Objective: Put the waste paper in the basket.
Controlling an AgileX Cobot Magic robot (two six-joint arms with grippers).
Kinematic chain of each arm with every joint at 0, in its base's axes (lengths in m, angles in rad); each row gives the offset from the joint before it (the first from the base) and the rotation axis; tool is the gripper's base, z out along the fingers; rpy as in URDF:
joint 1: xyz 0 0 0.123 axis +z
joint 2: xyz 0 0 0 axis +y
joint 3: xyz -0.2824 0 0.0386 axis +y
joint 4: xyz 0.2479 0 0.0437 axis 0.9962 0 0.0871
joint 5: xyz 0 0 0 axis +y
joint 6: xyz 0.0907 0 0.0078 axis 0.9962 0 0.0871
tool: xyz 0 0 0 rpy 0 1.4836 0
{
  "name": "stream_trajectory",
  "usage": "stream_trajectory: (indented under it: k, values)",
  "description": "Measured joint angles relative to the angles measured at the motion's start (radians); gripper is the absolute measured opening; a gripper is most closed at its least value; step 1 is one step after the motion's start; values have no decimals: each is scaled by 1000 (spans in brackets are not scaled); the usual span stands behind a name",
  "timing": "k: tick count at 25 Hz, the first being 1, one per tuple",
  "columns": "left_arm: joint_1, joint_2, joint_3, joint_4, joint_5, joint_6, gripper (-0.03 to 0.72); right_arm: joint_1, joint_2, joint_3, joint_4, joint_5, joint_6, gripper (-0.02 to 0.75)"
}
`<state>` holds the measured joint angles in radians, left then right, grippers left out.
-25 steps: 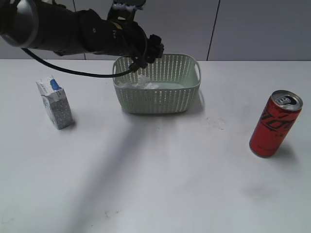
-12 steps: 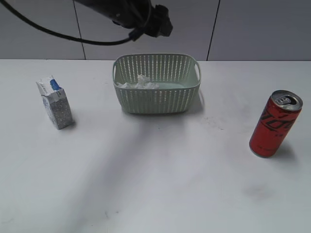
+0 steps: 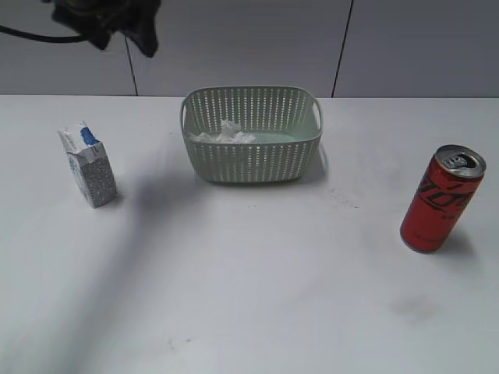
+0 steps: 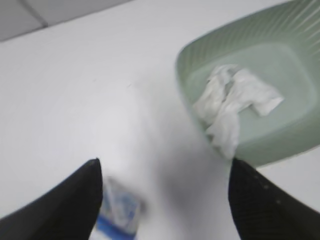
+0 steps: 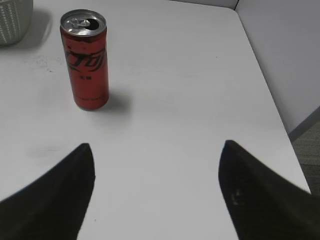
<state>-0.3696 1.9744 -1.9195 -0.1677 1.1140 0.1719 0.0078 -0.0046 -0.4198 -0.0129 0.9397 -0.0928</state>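
Observation:
The pale green slotted basket (image 3: 253,160) stands at the back middle of the white table. Crumpled white waste paper (image 3: 224,134) lies inside it at its left end; how many wads cannot be told. The left wrist view shows the same basket (image 4: 280,145) with the paper (image 4: 232,102) in it. My left gripper (image 4: 165,170) is open and empty, high above the table between the basket and the carton; in the exterior view it is at the top left (image 3: 117,19). My right gripper (image 5: 156,155) is open and empty above bare table, out of the exterior view.
A blue-and-white speckled carton (image 3: 90,165) stands at the left, also in the left wrist view (image 4: 119,212). A red drink can (image 3: 441,199) stands at the right, also in the right wrist view (image 5: 85,60). The table's right edge (image 5: 265,85) is near the right gripper.
My left arm has risen from over the basket's left end and swung away to the upper left. The paper stays in the basket. Nothing else moved.

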Motion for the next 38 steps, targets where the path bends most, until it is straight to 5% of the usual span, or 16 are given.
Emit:
stream_trajectory:
  k: [5, 15, 38]
  values:
    - [77, -35, 1, 118, 99, -92, 580, 0, 0, 0, 0, 0, 0, 585]
    - [282, -127, 71, 120, 102, -126, 580, 0, 0, 0, 0, 0, 0, 585]
    - [294, -765, 961, 137, 13, -127, 580, 0, 0, 0, 0, 0, 1, 585]
